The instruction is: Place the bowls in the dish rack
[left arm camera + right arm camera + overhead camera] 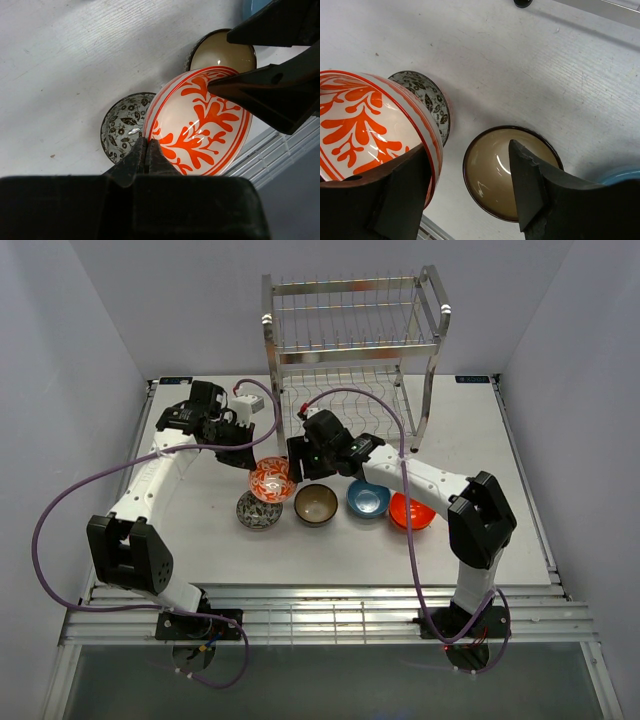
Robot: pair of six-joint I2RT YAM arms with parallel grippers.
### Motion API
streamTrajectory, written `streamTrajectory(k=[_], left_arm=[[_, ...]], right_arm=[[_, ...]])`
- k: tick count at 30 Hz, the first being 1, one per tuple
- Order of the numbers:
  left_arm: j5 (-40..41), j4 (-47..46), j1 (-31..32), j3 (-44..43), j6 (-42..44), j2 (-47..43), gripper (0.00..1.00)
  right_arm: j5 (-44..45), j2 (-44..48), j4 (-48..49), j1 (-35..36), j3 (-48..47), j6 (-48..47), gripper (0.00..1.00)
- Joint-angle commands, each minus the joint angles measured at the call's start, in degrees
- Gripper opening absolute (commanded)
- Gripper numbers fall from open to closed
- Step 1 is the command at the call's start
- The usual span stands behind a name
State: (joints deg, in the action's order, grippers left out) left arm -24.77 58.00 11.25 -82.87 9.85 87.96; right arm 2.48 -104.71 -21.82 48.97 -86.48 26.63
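Note:
My left gripper (255, 462) (146, 142) is shut on the rim of the red-and-white patterned bowl (272, 478) (200, 125) and holds it tilted above the table. My right gripper (296, 462) (468, 145) is open at the bowl's opposite rim (365, 120), with one finger (260, 95) over the bowl's inside and the other outside. Below stand the brown bowl (316, 504) (495, 175), the blue bowl (367, 499) and the orange-red bowl (410, 511) in a row. The silver dish rack (350, 330) stands at the back of the table with nothing on either tier.
A grey floral-patterned bowl (258, 510) (122, 125) sits on the table just under the lifted bowl, left of the brown one. The rack's left front post stands close behind both grippers. The table's near edge with its metal rails lies below the row of bowls.

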Motion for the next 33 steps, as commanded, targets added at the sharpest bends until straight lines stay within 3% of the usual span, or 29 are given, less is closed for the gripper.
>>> streamTrajectory(k=[1,3,7,10,13,14,17,18,19,21,24,29,33], left_arm=[[-4.0,-1.7,0.3,-0.4,-1.0,-3.2,0.00],[-4.2,-1.8,0.4,-0.5,-1.0,-3.0,0.00],[-4.7,-2.2,0.4,-0.6,-1.1,-2.4,0.00],[-5.0,-2.2,0.3,-0.5,-1.2,-2.3,0.00],[-5.4,-2.4,0.4,-0.2,-1.4,-2.1,0.00],[-5.5,-2.4,0.4,-0.2,-1.4,-2.1,0.00],[-4.9,-2.5,0.4,0.2,-1.8,-2.4,0.00],[-4.5,-2.7,0.4,0.4,-2.2,-2.7,0.09],[-2.7,-3.1,0.4,0.6,-2.6,-3.1,0.48],[-1.2,-3.8,-0.1,1.5,-3.8,-4.5,0.97],[-1.8,-4.0,-1.5,1.8,-4.3,-6.4,0.98],[-2.7,-4.7,-3.4,2.4,-4.7,-9.5,0.98],[-3.4,-5.3,-4.5,3.9,-4.8,-10.5,0.98]], right_arm=[[-0.7,-0.7,0.9,0.6,-3.1,-0.1,0.65],[-1.9,-0.9,1.1,0.6,-3.3,-0.2,0.59],[-4.7,-0.9,1.5,0.8,-2.6,0.0,0.57],[-5.7,-0.9,1.9,0.8,-2.6,-0.2,0.45],[-7.0,-0.9,2.0,0.7,-2.6,-0.3,0.23],[-7.1,-0.8,2.0,0.5,-2.6,-0.3,0.08],[-5.0,-0.1,1.6,0.1,-2.4,-0.4,0.08],[-4.1,0.4,1.6,0.0,-2.1,-0.6,0.08],[-1.3,1.6,1.6,-0.4,-1.3,-1.1,0.08],[4.0,4.2,1.4,-1.5,-0.1,-1.9,0.08],[7.4,8.0,1.4,-4.1,3.1,-3.7,0.08],[20.4,12.5,1.8,-7.7,7.4,-8.9,0.08],[31.9,14.3,9.6,-9.5,10.4,-13.7,0.08]])
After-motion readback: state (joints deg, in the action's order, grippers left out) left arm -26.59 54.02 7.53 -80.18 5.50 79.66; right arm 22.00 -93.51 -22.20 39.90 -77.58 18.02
